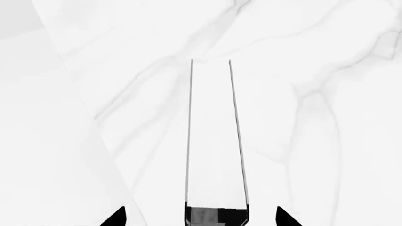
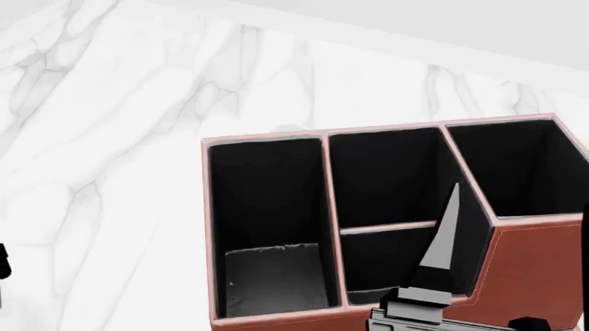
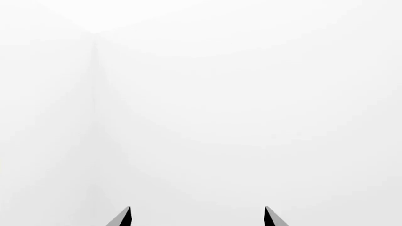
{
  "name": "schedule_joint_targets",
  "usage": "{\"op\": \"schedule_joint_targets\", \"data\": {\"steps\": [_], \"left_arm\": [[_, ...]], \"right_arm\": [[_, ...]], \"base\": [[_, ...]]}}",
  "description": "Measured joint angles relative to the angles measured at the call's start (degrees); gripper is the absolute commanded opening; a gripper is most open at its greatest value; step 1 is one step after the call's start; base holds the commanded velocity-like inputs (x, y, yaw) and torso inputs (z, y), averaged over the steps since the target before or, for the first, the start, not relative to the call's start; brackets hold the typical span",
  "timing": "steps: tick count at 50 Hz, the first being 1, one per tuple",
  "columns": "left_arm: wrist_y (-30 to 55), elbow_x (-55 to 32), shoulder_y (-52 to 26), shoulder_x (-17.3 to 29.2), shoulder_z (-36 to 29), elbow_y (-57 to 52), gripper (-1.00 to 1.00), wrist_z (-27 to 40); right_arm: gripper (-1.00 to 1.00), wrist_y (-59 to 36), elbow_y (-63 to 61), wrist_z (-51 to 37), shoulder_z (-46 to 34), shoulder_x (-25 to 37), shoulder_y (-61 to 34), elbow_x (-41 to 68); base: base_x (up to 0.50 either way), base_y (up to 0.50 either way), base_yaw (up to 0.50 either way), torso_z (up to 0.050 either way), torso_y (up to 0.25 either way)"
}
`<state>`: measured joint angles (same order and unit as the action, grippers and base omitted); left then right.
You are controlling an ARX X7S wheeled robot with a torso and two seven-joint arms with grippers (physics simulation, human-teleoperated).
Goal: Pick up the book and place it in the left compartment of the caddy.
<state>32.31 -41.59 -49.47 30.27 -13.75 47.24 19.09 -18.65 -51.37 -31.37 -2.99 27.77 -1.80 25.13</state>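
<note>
In the left wrist view the book (image 1: 213, 141) shows its white page edges between two thin black covers and stretches away from me over the white marble. My left gripper (image 1: 201, 217) is open, its fingertips (image 1: 119, 217) standing well clear of the book on both sides. The book is out of the head view. There the reddish-brown caddy (image 2: 534, 276) fills the lower right, and its left compartment (image 2: 272, 276) has black walls and a grey floor. One grey finger (image 2: 443, 238) of my right gripper points up in front of the caddy's middle section. The right gripper (image 3: 197, 216) is open and holds nothing.
The caddy stands on a white marble table (image 2: 101, 172) whose far edge meets a pale wall (image 2: 442, 21). The caddy's middle section is split by a low crossbar (image 2: 387, 227). The right wrist view shows only plain white surface.
</note>
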Motion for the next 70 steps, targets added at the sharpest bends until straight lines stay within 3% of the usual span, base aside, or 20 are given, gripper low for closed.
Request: {"op": "schedule_joint_targets", "data": {"steps": [18,19,51,70], "left_arm": [[-0.82,0.0,-0.22,-0.61,0.09,2.04,1.0,-1.24],[-0.81,-0.01,-0.2,-0.61,0.1,2.02,-1.0,-1.25],[0.36,-0.02,0.93,-0.22,-0.05,-0.43,-1.0,-0.8],[8.69,-4.61,-0.64,2.82,-1.15,-18.99,-1.0,3.45]], "right_arm": [[1.0,0.39,0.25,-0.2,-0.38,0.22,0.09,-0.13],[1.0,0.4,0.26,-0.21,-0.39,0.23,0.09,-0.12],[1.0,0.85,0.38,-0.64,-0.82,0.68,-0.03,-0.06],[1.0,0.68,0.2,-1.01,-1.33,0.95,-0.23,-0.04]], "base": [[0.0,0.0,0.0,0.0,0.0],[0.0,0.0,0.0,0.0,0.0],[0.0,0.0,0.0,0.0,0.0],[0.0,0.0,0.0,0.0,0.002]]}}
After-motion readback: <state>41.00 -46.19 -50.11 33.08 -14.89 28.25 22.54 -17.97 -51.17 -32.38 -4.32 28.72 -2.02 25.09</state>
